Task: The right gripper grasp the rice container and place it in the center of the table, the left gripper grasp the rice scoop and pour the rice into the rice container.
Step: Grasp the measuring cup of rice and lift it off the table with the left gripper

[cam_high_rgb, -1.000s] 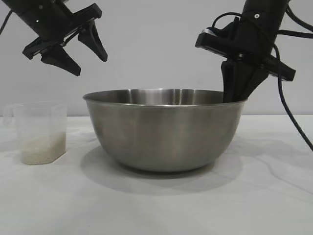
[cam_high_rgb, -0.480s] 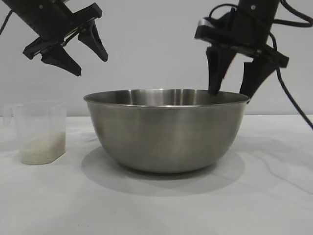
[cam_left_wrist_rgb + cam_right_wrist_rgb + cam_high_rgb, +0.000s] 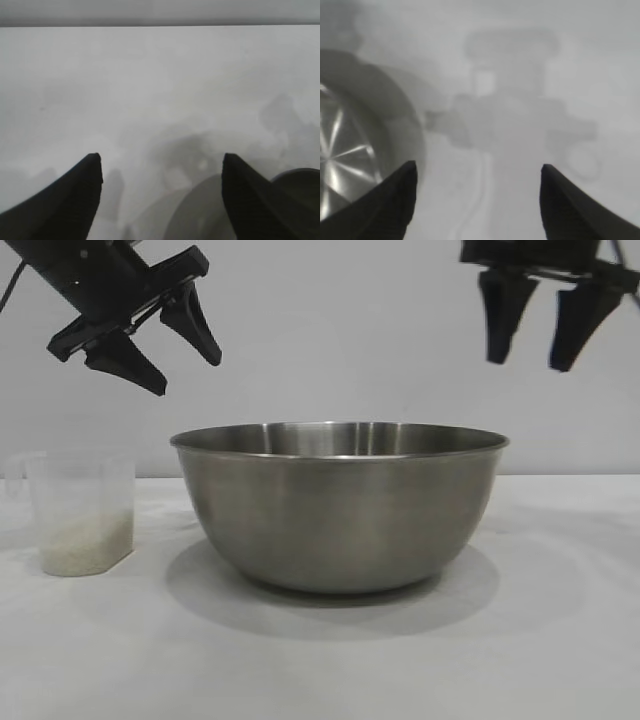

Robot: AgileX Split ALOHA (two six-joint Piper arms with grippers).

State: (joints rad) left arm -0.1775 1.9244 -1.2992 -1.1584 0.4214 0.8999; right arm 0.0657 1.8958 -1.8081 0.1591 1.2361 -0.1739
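Since the earlier frames the right pincer (image 3: 536,345) has let go of the bowl's rim and risen clear of it; it now hangs high above the rim's right side, pointing downward, its two fingers spread wide with nothing between them. The rice container (image 3: 340,505), a large brushed-steel bowl, stands upright in the middle of the table (image 3: 560,640), unchanged in place, and no rice is visible in it from the exterior view. In the right wrist view part of the bowl's shiny interior (image 3: 350,155) appears beside one fingertip, with the arm's shadow falling on the white table (image 3: 600,60). The rice scoop (image 3: 80,510), a clear plastic cup with its handle toward the frame's left edge, stands upright on the table near the bowl's left side, apart from it. The rice (image 3: 85,545) fills roughly its lower third. The left pincer (image 3: 185,360) hovers above and slightly behind the scoop, angled downward toward the bowl, fingers held wide and empty, touching nothing. The left wrist view shows its left fingertip over bare table (image 3: 150,75) and the right one overlapping the bowl's side.
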